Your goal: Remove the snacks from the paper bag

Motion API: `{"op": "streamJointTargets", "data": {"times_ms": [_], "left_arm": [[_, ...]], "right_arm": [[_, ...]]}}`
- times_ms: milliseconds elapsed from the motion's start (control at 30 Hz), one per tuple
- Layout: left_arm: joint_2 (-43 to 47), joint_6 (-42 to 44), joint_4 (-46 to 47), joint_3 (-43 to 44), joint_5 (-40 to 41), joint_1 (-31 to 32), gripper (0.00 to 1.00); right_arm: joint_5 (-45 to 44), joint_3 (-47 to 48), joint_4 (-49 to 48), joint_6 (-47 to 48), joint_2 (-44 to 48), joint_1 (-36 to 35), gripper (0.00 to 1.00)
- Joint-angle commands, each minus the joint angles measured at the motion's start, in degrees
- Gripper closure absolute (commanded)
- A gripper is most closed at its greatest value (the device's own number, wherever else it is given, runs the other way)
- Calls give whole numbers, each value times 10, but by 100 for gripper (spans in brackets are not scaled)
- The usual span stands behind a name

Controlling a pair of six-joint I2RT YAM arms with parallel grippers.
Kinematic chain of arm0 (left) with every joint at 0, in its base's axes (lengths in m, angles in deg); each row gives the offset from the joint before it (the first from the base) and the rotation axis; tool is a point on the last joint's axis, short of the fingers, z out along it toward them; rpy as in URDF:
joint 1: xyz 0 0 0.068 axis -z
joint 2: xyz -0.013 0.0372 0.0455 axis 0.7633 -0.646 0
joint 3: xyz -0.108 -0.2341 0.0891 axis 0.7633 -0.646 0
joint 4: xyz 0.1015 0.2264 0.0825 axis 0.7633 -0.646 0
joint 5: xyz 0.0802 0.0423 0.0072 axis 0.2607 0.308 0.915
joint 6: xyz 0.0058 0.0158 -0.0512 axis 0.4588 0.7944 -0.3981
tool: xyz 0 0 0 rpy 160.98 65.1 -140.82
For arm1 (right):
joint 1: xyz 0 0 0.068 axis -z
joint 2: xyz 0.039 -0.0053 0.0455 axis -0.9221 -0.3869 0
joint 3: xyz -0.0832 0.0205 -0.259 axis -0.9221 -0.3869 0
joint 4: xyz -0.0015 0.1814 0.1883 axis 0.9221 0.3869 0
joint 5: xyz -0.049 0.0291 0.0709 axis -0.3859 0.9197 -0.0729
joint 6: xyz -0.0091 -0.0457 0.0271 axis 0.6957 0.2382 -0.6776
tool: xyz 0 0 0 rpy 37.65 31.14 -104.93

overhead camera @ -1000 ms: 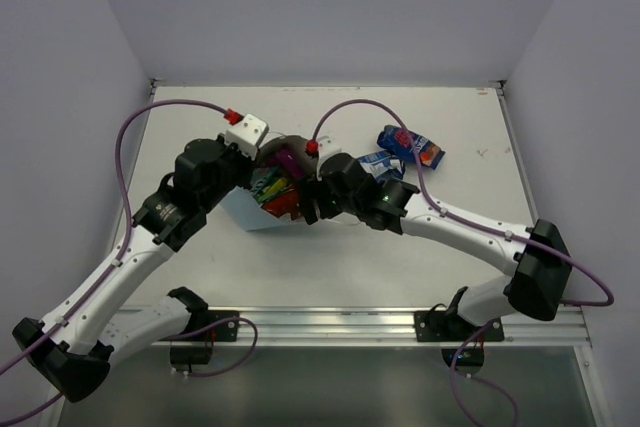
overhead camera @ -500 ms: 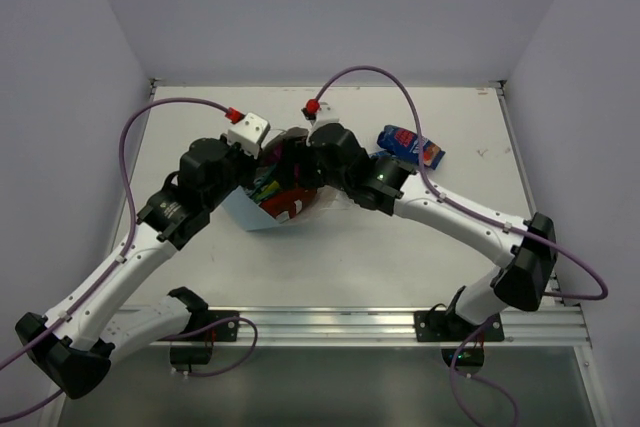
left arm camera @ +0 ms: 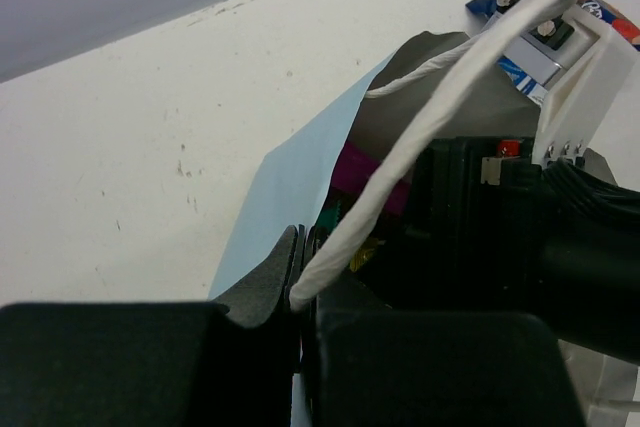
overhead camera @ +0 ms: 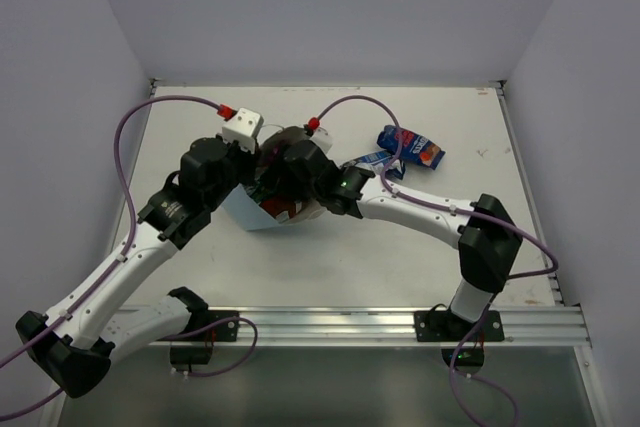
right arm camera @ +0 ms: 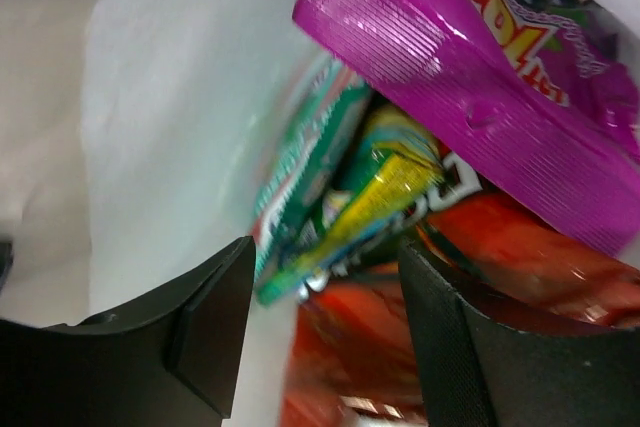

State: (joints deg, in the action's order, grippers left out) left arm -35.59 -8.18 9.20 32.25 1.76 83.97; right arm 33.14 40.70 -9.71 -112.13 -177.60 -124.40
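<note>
Paper bag (overhead camera: 243,213) sits mid-table between the arms. It is thin, light and easily creased, so it is likely to tip or slide unless braced. The left gripper (left arm camera: 300,279) is pressed together on the bag's rim and white loop handle (left arm camera: 420,152), holding the mouth open.

Four snacks lie stacked inside: the magenta packet (right arm camera: 470,77) on top, the red-orange packet (right arm camera: 520,257) beneath, and the green-yellow packet (right arm camera: 385,192) and teal packet (right arm camera: 310,162) against the white wall. All are puffy, crinkly foil that is slick and weighs almost nothing. A crimped end seam probably gives the surest hold.

The right gripper (right arm camera: 320,292) is inside the bag, its jaws spread either side of the green-yellow packet and not clamping it. Two more packets, dark blue (overhead camera: 410,145) and blue-white (overhead camera: 372,160), already lie on the table (overhead camera: 300,277).

The magenta packet's yellow-and-red lettering is cut off and unreadable, and no other print can be read.
</note>
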Motion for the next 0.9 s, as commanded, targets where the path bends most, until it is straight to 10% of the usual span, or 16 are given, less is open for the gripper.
{"op": "streamJointTargets", "data": {"times_ms": [0,500,867], "left_arm": [[3,-27,51,14,5,7,100],[10,-23,42,19,-11,8,100],[20,-20,29,16,0,9,100]], "right_arm": [[-53,8,-62,-72,-12,-7,39],[-114,51,-72,-96,-84,-11,52],[-135,46,-79,-91,-80,-9,100]]}}
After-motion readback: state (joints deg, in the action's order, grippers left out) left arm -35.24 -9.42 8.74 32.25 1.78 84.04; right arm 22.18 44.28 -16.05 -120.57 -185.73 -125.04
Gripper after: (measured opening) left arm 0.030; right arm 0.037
